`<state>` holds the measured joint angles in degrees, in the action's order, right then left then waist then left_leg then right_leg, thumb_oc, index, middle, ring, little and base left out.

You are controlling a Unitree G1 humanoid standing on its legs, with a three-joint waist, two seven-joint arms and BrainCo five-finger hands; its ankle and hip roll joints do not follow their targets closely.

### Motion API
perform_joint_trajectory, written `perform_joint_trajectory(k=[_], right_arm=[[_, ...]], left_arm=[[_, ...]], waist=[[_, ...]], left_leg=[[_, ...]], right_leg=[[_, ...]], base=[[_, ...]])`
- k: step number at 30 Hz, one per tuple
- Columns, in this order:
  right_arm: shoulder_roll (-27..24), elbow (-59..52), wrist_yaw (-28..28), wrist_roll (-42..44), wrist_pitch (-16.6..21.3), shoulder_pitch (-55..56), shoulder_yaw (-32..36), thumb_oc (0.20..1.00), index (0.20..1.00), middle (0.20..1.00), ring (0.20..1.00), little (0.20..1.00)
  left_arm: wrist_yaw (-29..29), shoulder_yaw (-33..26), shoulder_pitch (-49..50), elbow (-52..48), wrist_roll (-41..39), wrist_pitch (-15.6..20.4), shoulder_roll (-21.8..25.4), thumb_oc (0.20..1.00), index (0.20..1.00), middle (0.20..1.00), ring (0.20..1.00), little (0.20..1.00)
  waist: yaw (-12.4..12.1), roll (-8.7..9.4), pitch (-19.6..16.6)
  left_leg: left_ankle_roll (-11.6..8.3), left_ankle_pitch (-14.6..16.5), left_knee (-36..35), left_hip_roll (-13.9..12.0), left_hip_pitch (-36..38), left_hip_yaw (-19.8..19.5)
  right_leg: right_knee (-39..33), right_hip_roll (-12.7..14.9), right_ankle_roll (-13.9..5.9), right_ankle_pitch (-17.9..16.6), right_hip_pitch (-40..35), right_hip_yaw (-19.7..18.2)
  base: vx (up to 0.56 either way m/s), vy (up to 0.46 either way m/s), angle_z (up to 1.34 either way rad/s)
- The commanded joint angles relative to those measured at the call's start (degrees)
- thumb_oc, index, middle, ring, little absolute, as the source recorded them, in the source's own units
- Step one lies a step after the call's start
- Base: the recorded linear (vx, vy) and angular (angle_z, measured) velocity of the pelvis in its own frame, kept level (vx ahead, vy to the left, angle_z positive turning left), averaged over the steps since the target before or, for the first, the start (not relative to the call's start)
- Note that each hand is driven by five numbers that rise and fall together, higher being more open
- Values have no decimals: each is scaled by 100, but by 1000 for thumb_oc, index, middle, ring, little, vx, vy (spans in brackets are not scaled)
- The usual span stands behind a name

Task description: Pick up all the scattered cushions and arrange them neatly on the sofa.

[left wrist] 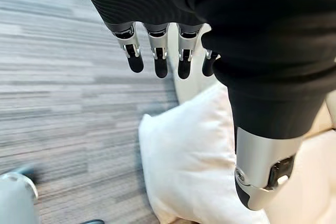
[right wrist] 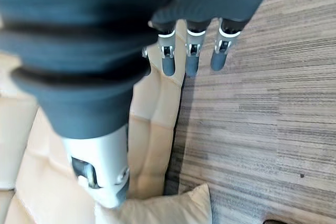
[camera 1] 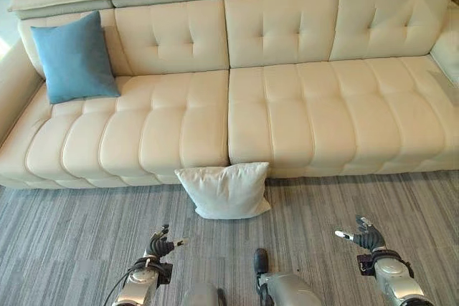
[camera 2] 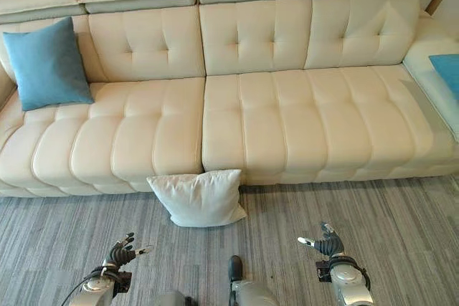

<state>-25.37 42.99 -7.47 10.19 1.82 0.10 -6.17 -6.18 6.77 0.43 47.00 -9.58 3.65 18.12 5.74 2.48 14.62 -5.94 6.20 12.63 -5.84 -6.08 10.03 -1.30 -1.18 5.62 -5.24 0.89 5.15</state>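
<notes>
A white cushion (camera 1: 225,190) leans against the front of the cream sofa (camera 1: 301,112), standing on the floor at the seam between its two seats. A blue cushion (camera 1: 74,58) rests upright against the backrest at the sofa's left end. A second blue cushion (camera 2: 447,69) lies on the sofa's right armrest. My left hand (camera 1: 159,246) hovers above the carpet, a little in front and to the left of the white cushion (left wrist: 194,156), open and holding nothing. My right hand (camera 1: 366,236) hangs over the carpet further right, open and holding nothing.
Grey striped carpet (camera 1: 72,241) covers the floor in front of the sofa. The sofa's seat cushions between the blue cushions are bare. The sofa's front edge (right wrist: 157,129) runs some way ahead of my right hand.
</notes>
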Motion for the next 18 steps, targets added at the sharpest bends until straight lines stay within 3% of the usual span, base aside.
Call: perform_joint_trajectory(k=[1, 4, 5, 7, 8, 13, 14, 18], right_arm=[[-292, -55, -143, 3, 34, 98, 96, 1000, 1000, 1000, 1000, 1000], [-310, -59, -138, -54, -3, 91, 82, 1000, 1000, 1000, 1000, 1000], [-298, -88, -107, -105, -33, 80, 74, 1000, 1000, 1000, 1000, 1000], [-299, -90, -107, -106, -35, 83, 74, 1000, 1000, 1000, 1000, 1000], [-256, -93, -90, -163, -35, 79, 89, 1000, 1000, 1000, 1000, 1000], [-78, -228, -78, -265, -40, 47, 0, 1000, 1000, 1000, 1000, 1000], [-29, -315, -81, -281, -28, -56, -61, 1000, 1000, 1000, 1000, 1000], [47, -410, -78, -287, 10, -195, -186, 1000, 1000, 1000, 1000, 1000]], left_arm=[[-79, 109, 112, -211, 96, 169, 240, 1000, 1000, 1000, 1000, 1000], [-99, 88, 164, -331, 46, 173, 251, 1000, 1000, 1000, 1000, 1000], [-94, 58, 211, -379, 17, 152, 260, 1000, 1000, 1000, 1000, 1000], [-94, 59, 212, -380, 17, 151, 260, 1000, 1000, 1000, 1000, 1000], [-52, 26, 245, -322, 86, 133, 271, 1000, 1000, 1000, 1000, 1000], [-50, 16, 202, -469, 101, 138, 436, 1000, 1000, 1000, 1000, 1000], [-113, -58, 129, -534, 76, 135, 546, 1000, 1000, 1000, 1000, 1000], [-185, -129, 73, -591, 45, 145, 669, 1000, 1000, 1000, 1000, 1000]], waist=[[-118, -10, 20], [-179, -134, 61], [-211, -226, 39], [-220, -223, 48], [-216, -268, -15], [-319, -141, -117], [-348, -97, -25], [-364, -82, 127]], left_leg=[[102, -556, -185, -118, -50, 20], [-45, -953, -465, -267, -334, -78], [-34, -934, -556, -268, -318, -97], [-33, -937, -571, -267, -295, -85], [-3, -841, -578, -198, -170, -76], [290, -372, -299, 98, -148, -79], [465, -165, -200, 213, -95, -12], [625, -7, -181, 305, 45, 103]], right_leg=[[551, 663, -964, 637, 265, 177], [571, 745, -1004, 811, 69, 99], [643, 761, -1027, 910, -5, 27], [647, 763, -1028, 913, -13, 17], [685, 817, -1061, 932, -97, -28], [890, 1125, -1235, 850, -65, -281], [1467, 1246, -1329, 645, 246, -434], [2129, 1300, -1335, 370, 736, -498]], base=[[121, 85, -47], [223, 218, -25], [209, 233, 5], [150, 166, -5], [230, 247, -17], [223, 306, -19], [46, 175, -22], [87, 199, -35]])
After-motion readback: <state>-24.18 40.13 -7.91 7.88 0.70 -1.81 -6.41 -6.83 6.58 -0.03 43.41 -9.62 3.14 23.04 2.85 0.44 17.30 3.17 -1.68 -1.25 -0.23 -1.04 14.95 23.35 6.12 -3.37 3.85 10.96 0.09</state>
